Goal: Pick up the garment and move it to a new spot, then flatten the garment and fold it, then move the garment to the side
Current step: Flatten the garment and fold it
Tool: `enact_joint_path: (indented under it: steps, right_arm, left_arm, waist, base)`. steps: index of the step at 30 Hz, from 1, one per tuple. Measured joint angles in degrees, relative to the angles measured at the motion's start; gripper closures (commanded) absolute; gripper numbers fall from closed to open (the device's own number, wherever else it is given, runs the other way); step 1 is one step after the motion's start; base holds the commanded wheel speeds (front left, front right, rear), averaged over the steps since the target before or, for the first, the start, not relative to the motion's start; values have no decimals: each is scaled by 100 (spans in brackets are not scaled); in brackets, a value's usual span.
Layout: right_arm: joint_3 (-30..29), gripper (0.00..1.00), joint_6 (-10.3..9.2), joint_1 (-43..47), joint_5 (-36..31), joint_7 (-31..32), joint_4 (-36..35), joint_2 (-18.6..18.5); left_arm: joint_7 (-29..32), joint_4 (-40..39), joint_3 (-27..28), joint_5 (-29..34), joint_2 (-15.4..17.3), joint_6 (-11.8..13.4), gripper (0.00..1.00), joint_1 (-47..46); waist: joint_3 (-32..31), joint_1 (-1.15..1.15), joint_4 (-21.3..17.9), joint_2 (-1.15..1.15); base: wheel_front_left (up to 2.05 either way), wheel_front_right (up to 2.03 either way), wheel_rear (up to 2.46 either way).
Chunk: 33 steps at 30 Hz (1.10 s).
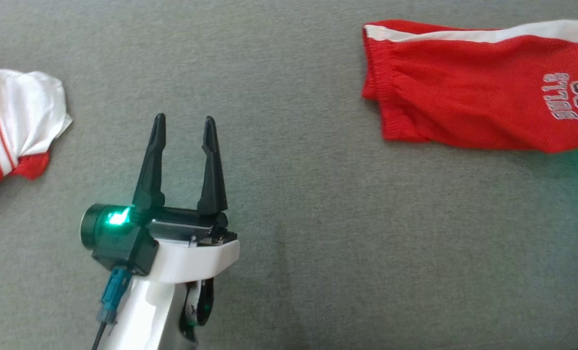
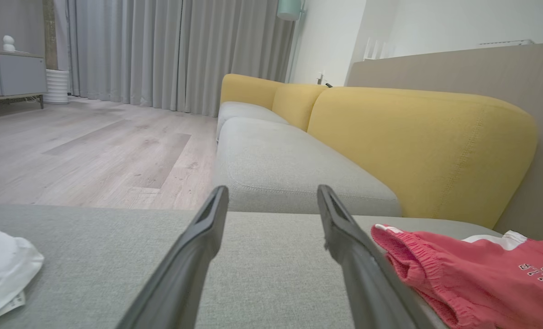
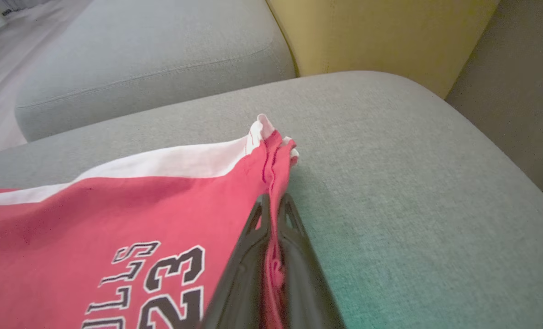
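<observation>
garments: two | red shorts (image 1: 464,97): one, flat, ahead-right of left gripper (image 1: 185,118), well apart | right gripper (image 3: 275,203): pressed together, pinching the shorts' side edge near its corner | left gripper: spread, holding nothing | red-and-white garment (image 1: 11,126): one, crumpled, off its left | grey cushion (image 1: 318,218): bare between them

Two long dark fingers (image 1: 151,165) taper from the left gripper (image 1: 184,119), mounted on a white forearm (image 1: 182,260). A green light (image 1: 118,217) glows beside a teal-plugged cable (image 1: 110,296).
</observation>
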Motion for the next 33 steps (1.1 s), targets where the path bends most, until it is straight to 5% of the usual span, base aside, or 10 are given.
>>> enact_joint_path:
  steps: [11, 18, 19, 20, 25, 33]
  right_arm:
    - [544, 100, 0, -530, -356, -171, -1980, 154]
    - [971, 97, 0, -468, -791, 254, -2719, 1054]
    - [1002, 58, 0, -402, -786, 300, -2793, 1240]
    - [994, 0, 0, -297, -759, 288, -2853, 1418]
    - [337, 0, 0, 277, -1029, -491, -2761, 1644]
    - [-2180, 0, 0, 1787, -2314, -737, -3103, 1607]
  left_arm:
    - [0, 142, 69, 0, 0, -102, 0, 88]
    - [0, 155, 33, -51, 1, -100, 0, 234]
    - [0, 155, 11, -79, 1, -98, 0, 234]
    - [0, 155, -11, -93, 1, -98, 0, 232]
    - [0, 162, -67, -180, 2, -43, 0, 240]
    - [0, 147, 261, -201, 7, 14, 0, 771]
  waist:
    - [-348, 0, -274, 0]
    - [-445, 0, -177, 0]
    - [-440, 0, -150, 0]
    - [-436, 0, -122, 0]
    - [-552, 0, -34, 0]
    - [-1029, 0, -115, 0]
  base:
    - [0, 0, 0]
    - [0, 0, 0]
    - [0, 0, 0]
    - [0, 0, 0]
    - [0, 0, 0]
    - [0, 0, 0]
